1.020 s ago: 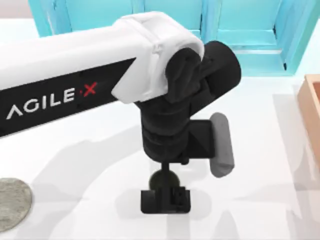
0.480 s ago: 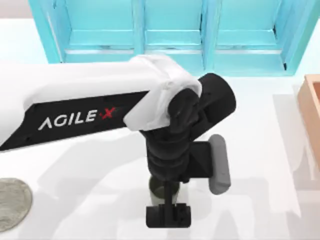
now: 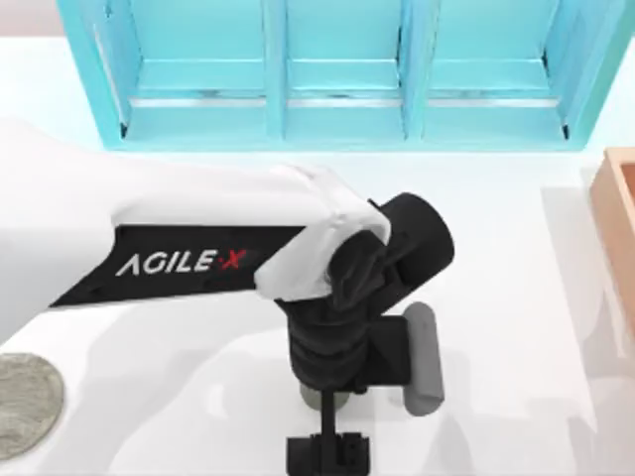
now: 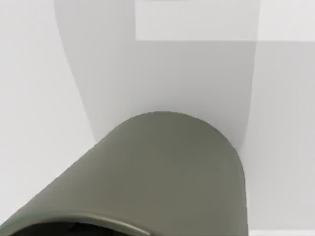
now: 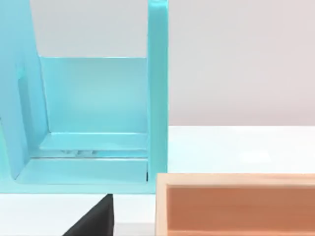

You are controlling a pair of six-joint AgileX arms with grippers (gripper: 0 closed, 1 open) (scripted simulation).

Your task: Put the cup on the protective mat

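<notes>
My left gripper (image 3: 328,451) sank lower over the cup (image 4: 162,172) toward 6 o'clock; finger state unclear.

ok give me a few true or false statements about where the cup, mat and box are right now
1. The cup stands on the mat. False: the mat lies at the table's left edge, apart from the cup.
2. The left claw is down at the cup. True.
3. The wooden box is at the table's right edge. True.
4. The blue shelf is at the table's left side. False: it runs along the back.
</notes>
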